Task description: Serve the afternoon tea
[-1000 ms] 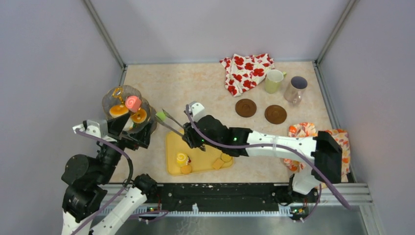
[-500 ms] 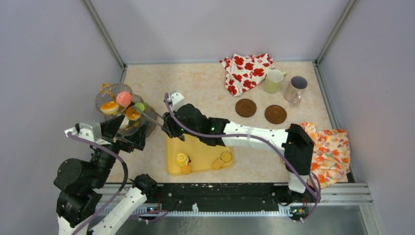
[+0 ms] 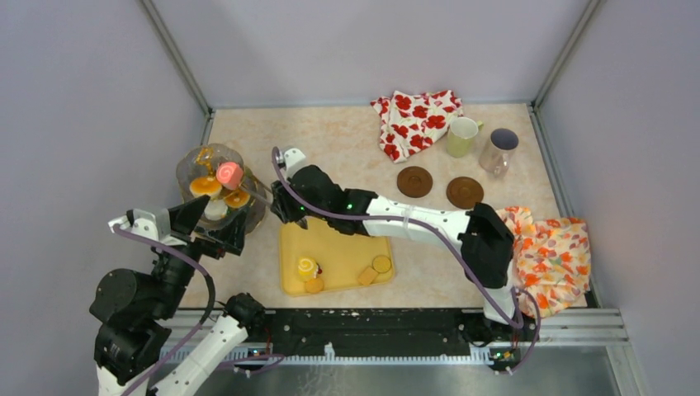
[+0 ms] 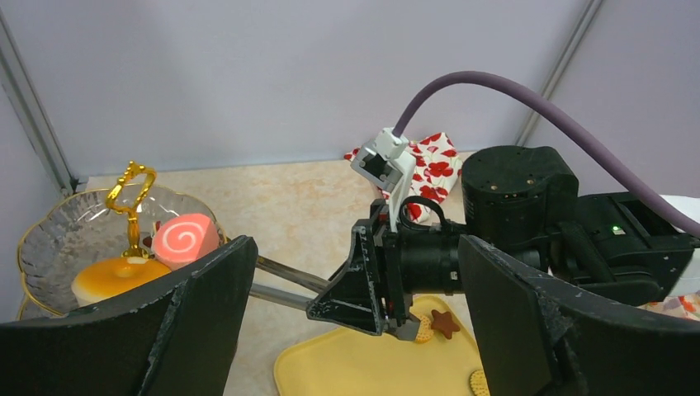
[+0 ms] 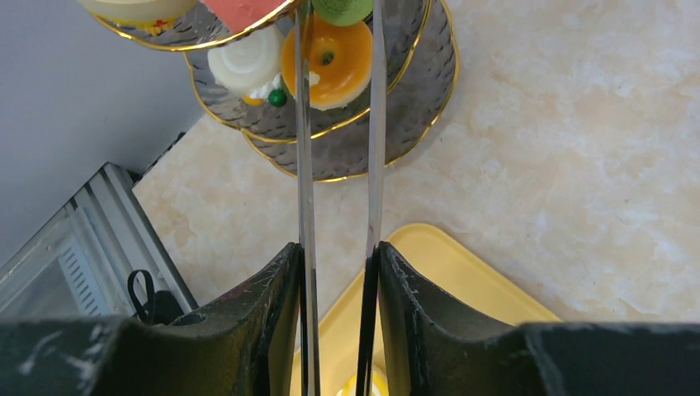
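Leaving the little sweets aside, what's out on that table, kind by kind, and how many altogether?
Mugs: 2, the pale-yellow mug and the greyish mug
Brown coasters: 2
Flowered cloths: 2
Yellow tray: 1
Tiered stand: 1
Tongs: 1
Total: 9

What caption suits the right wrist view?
Right gripper clamps metal tongs, a green sweet between their blades, at the tiered glass stand holding an orange tart.

Pale lilac walls [image 3: 347,49] enclose a beige marbled tabletop [image 3: 330,140].
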You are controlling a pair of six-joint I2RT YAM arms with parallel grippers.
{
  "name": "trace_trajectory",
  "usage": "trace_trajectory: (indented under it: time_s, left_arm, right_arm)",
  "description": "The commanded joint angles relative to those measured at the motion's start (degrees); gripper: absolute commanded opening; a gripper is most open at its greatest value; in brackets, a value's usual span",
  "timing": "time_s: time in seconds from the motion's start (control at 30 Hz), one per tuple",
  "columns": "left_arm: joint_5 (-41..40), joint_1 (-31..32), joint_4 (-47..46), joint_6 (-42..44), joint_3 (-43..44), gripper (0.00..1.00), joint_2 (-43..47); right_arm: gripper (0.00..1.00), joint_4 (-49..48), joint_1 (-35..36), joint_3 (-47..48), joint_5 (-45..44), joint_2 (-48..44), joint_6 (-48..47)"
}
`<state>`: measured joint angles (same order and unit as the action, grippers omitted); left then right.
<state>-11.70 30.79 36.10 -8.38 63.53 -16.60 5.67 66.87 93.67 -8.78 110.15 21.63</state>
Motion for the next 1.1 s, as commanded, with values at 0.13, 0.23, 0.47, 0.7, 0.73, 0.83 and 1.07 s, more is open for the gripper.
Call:
trace_trajectory:
  time_s: [0.13, 0.23, 0.47, 0.7, 0.73, 0.83, 1.07]
  left_arm:
    - [-0.7, -0.1, -1.1, 0.4, 0.2, 0.99, 0.3]
    - [-0.5, -0.1, -1.2, 0.2, -0.2, 0.99, 0.4]
    - [-0.6, -0.1, -0.9, 0.0, -0.7, 0.99, 0.8]
    - [-0.7, -0.2, -1.0, 0.2, -0.9, 0.99, 1.0]
    - [-0.7, -0.2, -1.1, 0.2, -0.9, 0.99, 1.0]
    - [-0.9, -0.2, -1.0, 0.3, -0.9, 0.99, 1.0]
    - [-0.9, -0.2, -0.9, 0.3, -0.9, 0.99, 1.0]
  right_arm:
    - [0.36, -1.6, -1.5, 8.2, 3.5, 3.9, -0.9]
    - [0.36, -2.1, -1.9, 9.8, 5.7, 6.0, -1.8]
    - [0.36, -0.1, -2.5, 15.8, 8.5, 10.2, -3.0]
    - [0.36, 0.5, -2.8, 19.9, 10.6, 13.2, -4.6]
    - [0.36, 0.2, -2.9, 20.0, 10.9, 13.3, -4.7]
    - [0.36, 0.0, -3.3, 20.8, 11.2, 14.0, -4.9]
    - [0.39, -0.1, -3.9, 22.2, 15.1, 15.2, -5.2]
